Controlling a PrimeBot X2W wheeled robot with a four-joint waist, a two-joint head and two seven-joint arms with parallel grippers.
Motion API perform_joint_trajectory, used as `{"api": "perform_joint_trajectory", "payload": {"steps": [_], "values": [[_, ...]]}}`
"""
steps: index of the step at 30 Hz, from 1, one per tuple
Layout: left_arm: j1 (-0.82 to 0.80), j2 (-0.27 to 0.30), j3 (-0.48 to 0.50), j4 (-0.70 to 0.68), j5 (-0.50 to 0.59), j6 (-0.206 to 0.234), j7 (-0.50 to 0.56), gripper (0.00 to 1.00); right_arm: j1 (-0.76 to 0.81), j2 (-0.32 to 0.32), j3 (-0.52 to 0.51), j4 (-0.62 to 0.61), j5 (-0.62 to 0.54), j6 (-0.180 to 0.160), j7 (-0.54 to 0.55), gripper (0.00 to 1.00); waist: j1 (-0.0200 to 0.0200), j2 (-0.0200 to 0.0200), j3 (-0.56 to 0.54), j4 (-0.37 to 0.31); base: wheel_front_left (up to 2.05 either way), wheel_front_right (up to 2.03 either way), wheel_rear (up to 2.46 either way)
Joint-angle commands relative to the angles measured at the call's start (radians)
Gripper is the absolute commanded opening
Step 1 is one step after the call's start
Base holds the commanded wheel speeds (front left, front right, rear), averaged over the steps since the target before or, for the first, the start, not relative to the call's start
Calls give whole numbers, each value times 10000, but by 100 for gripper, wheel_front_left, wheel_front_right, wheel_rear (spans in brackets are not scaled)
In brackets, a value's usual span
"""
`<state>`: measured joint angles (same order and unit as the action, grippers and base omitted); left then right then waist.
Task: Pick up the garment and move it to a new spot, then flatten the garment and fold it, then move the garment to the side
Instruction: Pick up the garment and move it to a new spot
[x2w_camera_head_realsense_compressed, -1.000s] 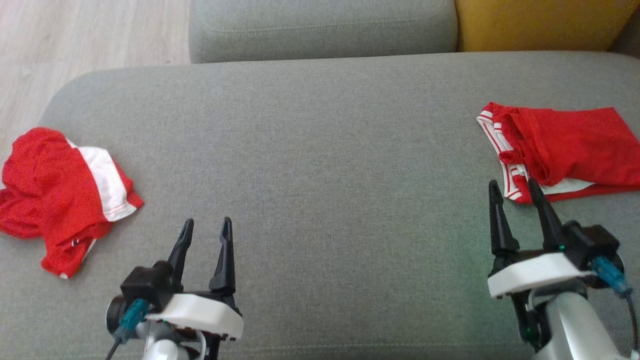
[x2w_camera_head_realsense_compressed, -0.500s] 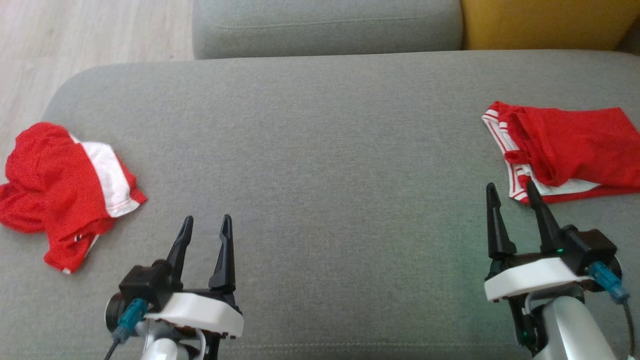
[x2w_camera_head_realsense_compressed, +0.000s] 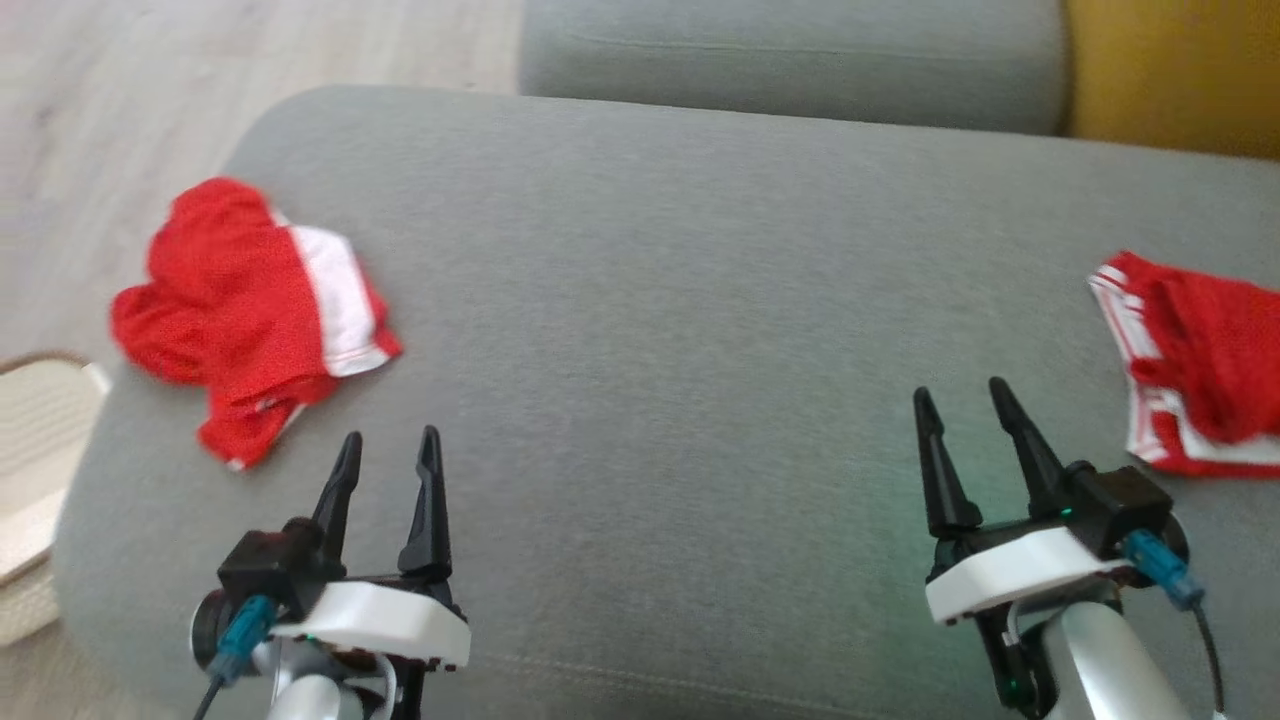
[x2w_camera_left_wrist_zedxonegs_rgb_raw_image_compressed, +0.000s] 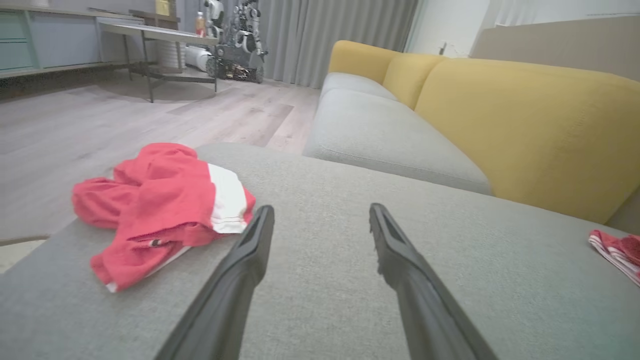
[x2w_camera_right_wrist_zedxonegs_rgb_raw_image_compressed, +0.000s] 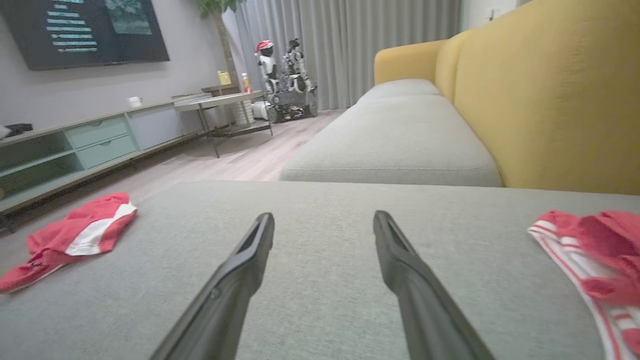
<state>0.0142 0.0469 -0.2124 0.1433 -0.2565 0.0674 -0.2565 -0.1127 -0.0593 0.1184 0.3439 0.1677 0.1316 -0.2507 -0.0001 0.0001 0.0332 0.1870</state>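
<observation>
Two red garments lie on the grey seat cushion (x2w_camera_head_realsense_compressed: 680, 300), well apart from each other at opposite ends.

Item one: the crumpled garment (x2w_camera_head_realsense_compressed: 255, 310), red with a broad white band, sits bunched near the cushion's left end, close to the rounded corner. It is not flattened and not folded.

Item two: the striped garment (x2w_camera_head_realsense_compressed: 1190, 385), red with white-striped edging, lies near the right end (part of it is cut off by the edge of the head view), so its full shape cannot be judged.

Left gripper (x2w_camera_head_realsense_compressed: 390, 435): jaws spread apart, nothing between them. It hovers over bare cushion just beside the lower edge of the crumpled garment, not touching it. In the left wrist view the cloth lies up and to the left of the left finger.

Right gripper (x2w_camera_head_realsense_compressed: 958, 388): jaws likewise apart and holding nothing. It is over bare cushion near the striped garment, to that garment's left, with a clear gap between them.

Surroundings: a second grey cushion (x2w_camera_head_realsense_compressed: 790, 50) adjoins the far side, with a yellow backrest (x2w_camera_head_realsense_compressed: 1170, 70) to its right. Pale wood floor (x2w_camera_head_realsense_compressed: 200, 60) shows beyond the left end, and a pale woven object (x2w_camera_head_realsense_compressed: 40, 420) stands on it below the cushion's left corner.
</observation>
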Motion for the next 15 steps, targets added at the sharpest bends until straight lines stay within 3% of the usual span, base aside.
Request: {"api": "perform_joint_trajectory", "payload": {"steps": [1, 15], "values": [[-373, 33, 389, -297, 56, 70, -53, 100, -262, -17, 323, -221, 97, -9, -110, 100, 1, -1, -77, 594, 0, 0, 0], [-50, 33, 583, -570, -39, 213, -53, 100, -232, -15, 950, -52, 281, -9, -110, 100, 1, -1, -98, 2148, 0, 0, 0]]}}
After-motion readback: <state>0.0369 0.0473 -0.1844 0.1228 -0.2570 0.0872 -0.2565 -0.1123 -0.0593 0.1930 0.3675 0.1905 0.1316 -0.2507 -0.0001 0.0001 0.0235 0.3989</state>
